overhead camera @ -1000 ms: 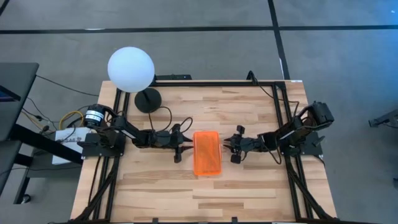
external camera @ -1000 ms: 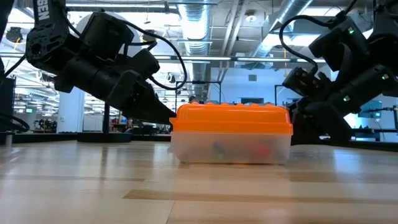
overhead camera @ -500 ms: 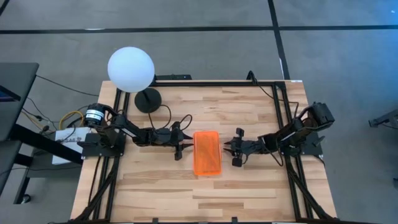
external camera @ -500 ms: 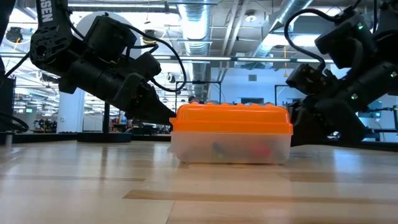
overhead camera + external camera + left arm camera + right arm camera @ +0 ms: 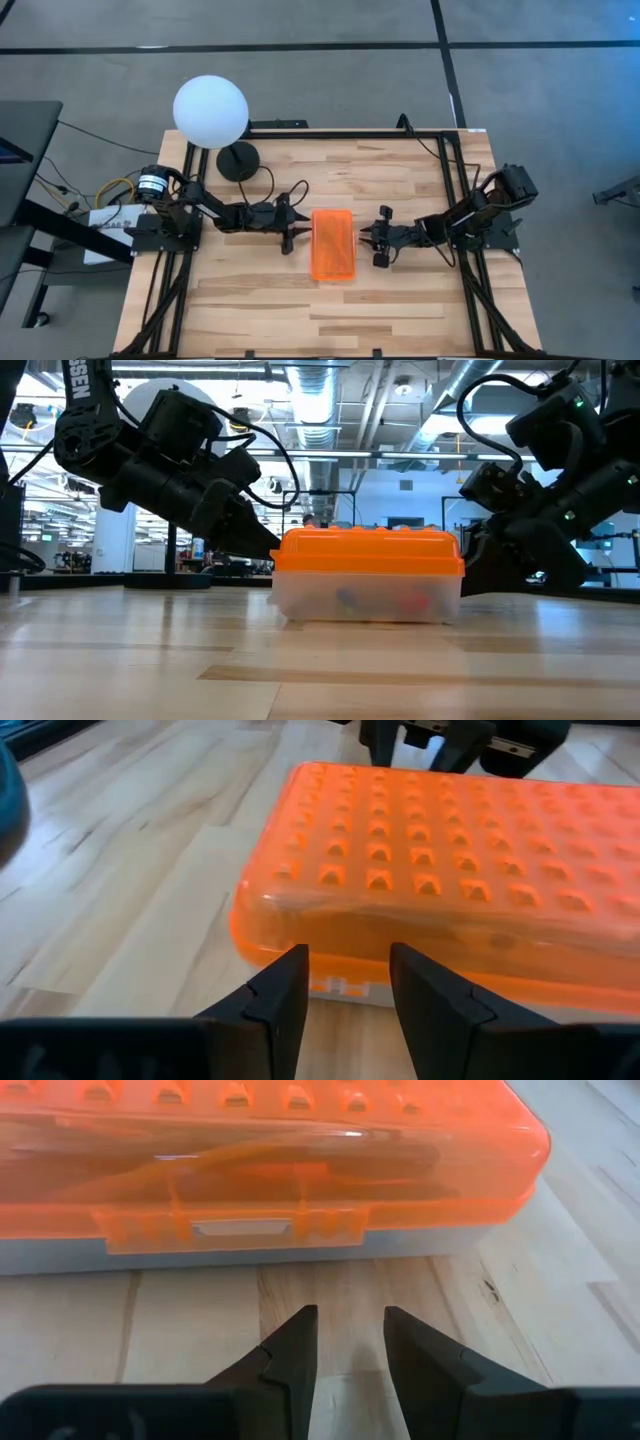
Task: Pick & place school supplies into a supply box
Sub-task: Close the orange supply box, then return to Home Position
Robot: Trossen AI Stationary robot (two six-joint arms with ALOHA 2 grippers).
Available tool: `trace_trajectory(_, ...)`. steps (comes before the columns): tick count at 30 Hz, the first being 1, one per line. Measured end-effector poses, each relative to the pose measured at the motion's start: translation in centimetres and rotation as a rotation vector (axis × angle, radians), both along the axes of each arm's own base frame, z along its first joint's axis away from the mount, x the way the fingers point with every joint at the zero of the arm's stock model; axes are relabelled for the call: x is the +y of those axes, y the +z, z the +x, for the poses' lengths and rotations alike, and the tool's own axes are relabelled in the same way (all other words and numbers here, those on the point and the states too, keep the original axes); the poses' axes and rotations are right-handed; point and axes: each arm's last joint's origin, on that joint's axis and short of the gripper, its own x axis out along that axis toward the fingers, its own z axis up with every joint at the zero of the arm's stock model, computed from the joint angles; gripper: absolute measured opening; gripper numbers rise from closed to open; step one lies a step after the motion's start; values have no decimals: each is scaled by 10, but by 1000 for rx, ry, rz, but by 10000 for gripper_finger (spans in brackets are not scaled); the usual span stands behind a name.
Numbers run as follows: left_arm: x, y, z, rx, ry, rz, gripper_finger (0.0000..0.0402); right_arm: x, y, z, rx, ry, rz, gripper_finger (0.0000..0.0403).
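Closing stage: the supply box (image 5: 333, 245) sits mid-bench (image 5: 400, 310), orange lid (image 5: 450, 850) down over the clear base.
Contents: coloured school supplies (image 5: 380, 600) show dimly through the wall; none lie loose on the bench.
Left pincer (image 5: 345, 990): fingers apart, empty, tips at the lid's rim.
Right pincer (image 5: 350, 1345): fingers apart, empty, just short of the latch side.
Next move: probably pressing the lid home or backing both arms away.
Beyond: white globe lamp (image 5: 210, 112) at the bench's far corner.

Contents of the supply box (image 5: 366, 598) blur behind its frosted wall.
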Motion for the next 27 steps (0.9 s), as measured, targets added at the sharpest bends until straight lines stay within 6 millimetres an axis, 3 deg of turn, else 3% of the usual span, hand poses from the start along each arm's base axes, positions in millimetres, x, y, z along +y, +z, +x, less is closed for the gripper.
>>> trace_trajectory(9,-1,-10,-14,47,-16,-52,137,-2,-3,-3,40,-26,-42,113)
trace_trajectory(14,-6,-21,-40,65,78,-73,137,-3,-4,-4,52,-55,-80,113)
trace_trajectory(17,-13,-19,-61,-29,72,-65,137,-3,-2,-3,36,-43,-126,113)
trace_trajectory(22,-20,0,-101,-265,-16,-34,137,1,15,0,-52,34,-200,113)
trace_trajectory(27,-18,5,-104,-216,11,-20,137,2,41,-4,-136,1,-220,113)
